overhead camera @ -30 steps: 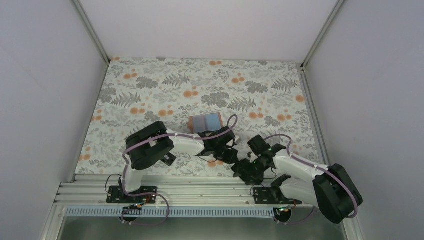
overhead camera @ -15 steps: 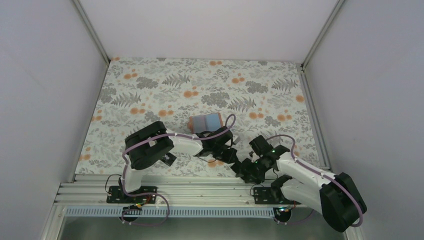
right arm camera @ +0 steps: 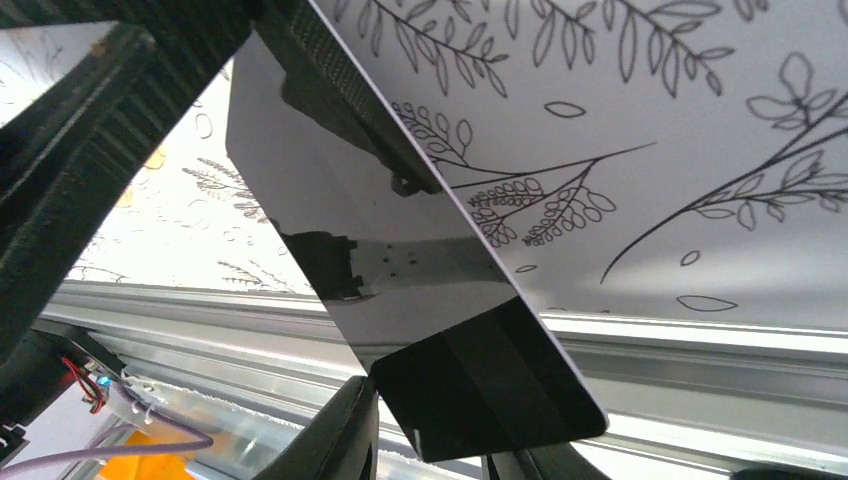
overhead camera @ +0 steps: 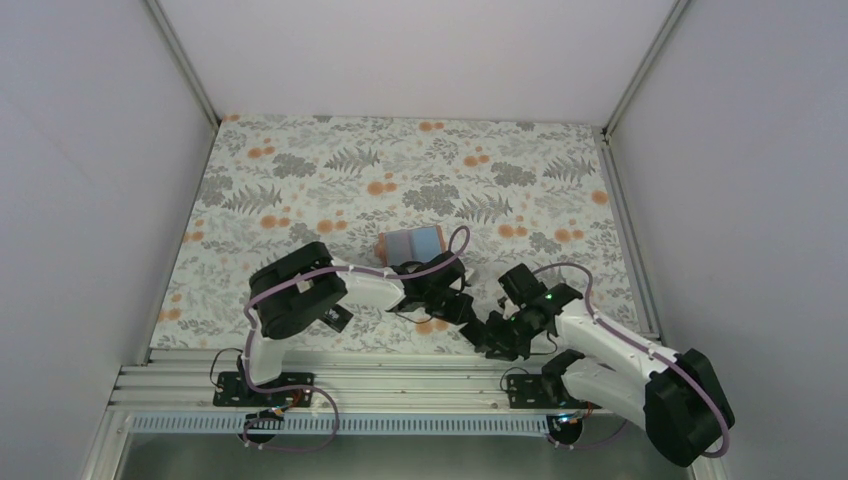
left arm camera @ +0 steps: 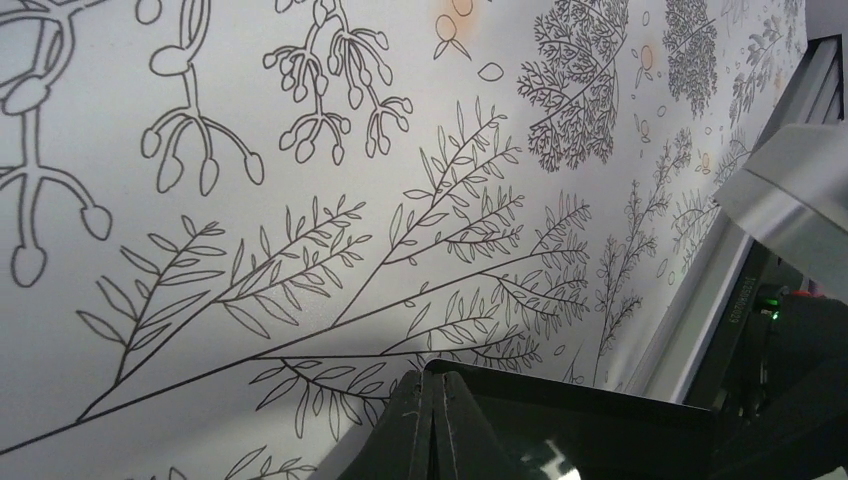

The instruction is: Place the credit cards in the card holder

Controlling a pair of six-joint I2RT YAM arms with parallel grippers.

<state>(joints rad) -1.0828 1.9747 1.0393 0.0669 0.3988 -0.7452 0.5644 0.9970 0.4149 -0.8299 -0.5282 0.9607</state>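
Left gripper [overhead camera: 462, 309] pinches glossy black plastic credit card [right arm camera: 400, 250] at the near edge; right gripper [overhead camera: 488, 332] meets it, grip cannot be told. Tan leather card holder [overhead camera: 410, 244] lies open mid-table, floral tabletop [overhead camera: 300, 170] open beyond.

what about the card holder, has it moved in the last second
No. The card holder lies where it was, on the same patch of the floral table cover.
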